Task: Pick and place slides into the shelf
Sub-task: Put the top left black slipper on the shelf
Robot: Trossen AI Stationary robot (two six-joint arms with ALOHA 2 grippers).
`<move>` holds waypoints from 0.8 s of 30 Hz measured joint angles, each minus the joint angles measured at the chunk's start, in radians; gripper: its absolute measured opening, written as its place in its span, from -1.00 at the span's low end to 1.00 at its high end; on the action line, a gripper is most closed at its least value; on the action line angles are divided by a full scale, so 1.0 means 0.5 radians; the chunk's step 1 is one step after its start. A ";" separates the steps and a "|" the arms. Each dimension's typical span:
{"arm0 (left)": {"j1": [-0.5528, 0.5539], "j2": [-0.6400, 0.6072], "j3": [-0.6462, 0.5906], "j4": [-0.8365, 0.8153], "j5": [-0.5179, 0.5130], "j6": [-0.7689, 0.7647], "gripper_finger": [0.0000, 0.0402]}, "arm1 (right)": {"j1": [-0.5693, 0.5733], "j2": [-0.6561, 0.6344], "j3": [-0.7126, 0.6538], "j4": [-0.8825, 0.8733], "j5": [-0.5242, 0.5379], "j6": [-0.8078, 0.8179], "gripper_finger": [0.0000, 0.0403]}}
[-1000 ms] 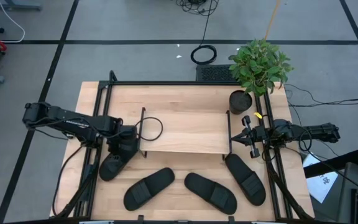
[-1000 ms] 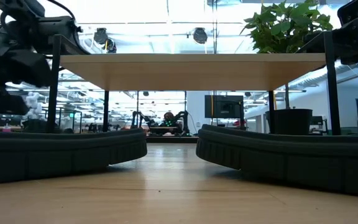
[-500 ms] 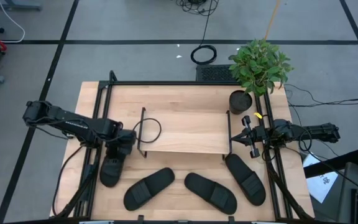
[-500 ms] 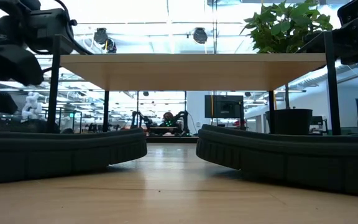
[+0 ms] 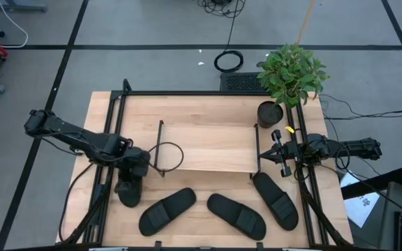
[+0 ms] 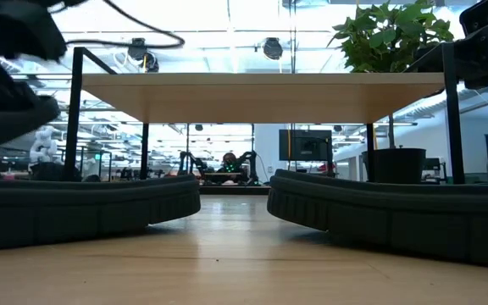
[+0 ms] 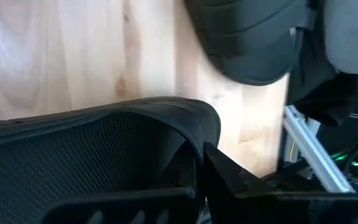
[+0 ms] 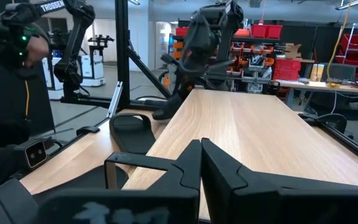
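Left gripper [image 5: 130, 183] grips a slide [image 5: 129, 193], its strap hidden beneath; right gripper [image 5: 276, 155], beside the shelf [image 5: 208, 146], is closed.

We see a leafy green potted plant [image 5: 291, 72] in a dark pot [image 5: 270, 111] at the wooden tabletop's [image 5: 187, 111] far right corner. A coiled black cable [image 5: 229, 62] lies on the grey floor beyond the table. White paper [image 5: 360, 207] sits off the table's right edge. A monitor [image 6: 305, 146] stands in the room behind.

Overhead, table-level and two wrist views.
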 joint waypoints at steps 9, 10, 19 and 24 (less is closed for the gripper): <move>-0.256 -0.217 0.131 -0.112 -0.274 -0.252 -0.99 | 0.000 0.000 -0.001 0.001 0.001 -0.002 -1.00; -0.279 -0.232 0.170 -0.106 -0.310 -0.253 -0.99 | 0.000 0.000 0.000 0.001 0.000 -0.003 -1.00; -0.303 -0.143 0.735 -0.146 -0.462 0.021 -1.00 | 0.000 0.000 0.000 0.001 0.001 0.012 -1.00; -0.227 0.041 1.144 -0.296 -0.552 0.427 -1.00 | 0.000 0.000 0.000 -0.008 0.001 -0.022 -1.00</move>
